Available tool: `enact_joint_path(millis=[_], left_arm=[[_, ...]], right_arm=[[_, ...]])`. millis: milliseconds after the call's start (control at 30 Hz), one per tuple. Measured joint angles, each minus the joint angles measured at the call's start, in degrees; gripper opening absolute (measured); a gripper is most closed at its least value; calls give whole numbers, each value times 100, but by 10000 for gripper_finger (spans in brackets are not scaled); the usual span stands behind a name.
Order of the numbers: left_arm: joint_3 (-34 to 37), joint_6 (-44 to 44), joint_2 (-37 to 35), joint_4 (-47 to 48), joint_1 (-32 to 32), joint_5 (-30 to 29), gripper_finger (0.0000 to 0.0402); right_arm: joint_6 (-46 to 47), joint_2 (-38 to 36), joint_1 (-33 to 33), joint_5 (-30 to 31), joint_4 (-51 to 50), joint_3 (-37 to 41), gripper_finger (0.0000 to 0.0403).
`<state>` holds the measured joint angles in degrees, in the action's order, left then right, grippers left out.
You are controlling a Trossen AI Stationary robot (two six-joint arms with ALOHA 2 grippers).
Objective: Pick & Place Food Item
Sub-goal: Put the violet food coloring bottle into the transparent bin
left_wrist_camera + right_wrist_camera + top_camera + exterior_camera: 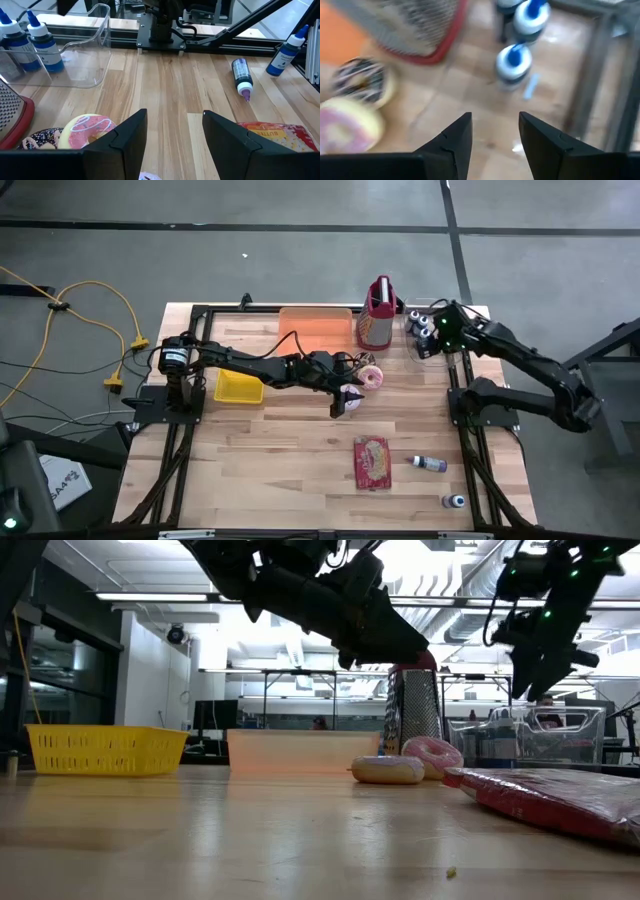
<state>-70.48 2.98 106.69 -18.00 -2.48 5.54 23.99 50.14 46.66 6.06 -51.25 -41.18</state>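
A pink-frosted donut and a chocolate-sprinkled donut lie side by side on the table next to a grater. In the low view a pale glazed donut lies in front of the pink one. My left gripper is open and hovers above the table just beside the donuts. It touches nothing. My right gripper is open and raised over a clear bin that holds blue-capped bottles.
A red food packet and two small bottles lie toward the near edge. A yellow basket sits under my left arm, and an orange tray lies at the far edge. Bare wood shows near left.
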Motion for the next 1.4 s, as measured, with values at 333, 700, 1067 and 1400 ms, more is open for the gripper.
enact_joint_path(millis=[333,700,1067,1400], left_arm=[[0,-237,0,-2,116,-6,186],[7,-644,-136,-34,532,-317,186],[7,-616,-229,22,873,-330,186],[7,-572,-229,22,903,-442,186]], right_arm=[[-155,-1093,-695,-975,-34,0,149],[-79,-1603,-1887,-1705,49,-1,149],[147,-1596,-3490,-1983,-252,-1,149],[1631,-1489,-5092,-1737,-539,-1,149]])
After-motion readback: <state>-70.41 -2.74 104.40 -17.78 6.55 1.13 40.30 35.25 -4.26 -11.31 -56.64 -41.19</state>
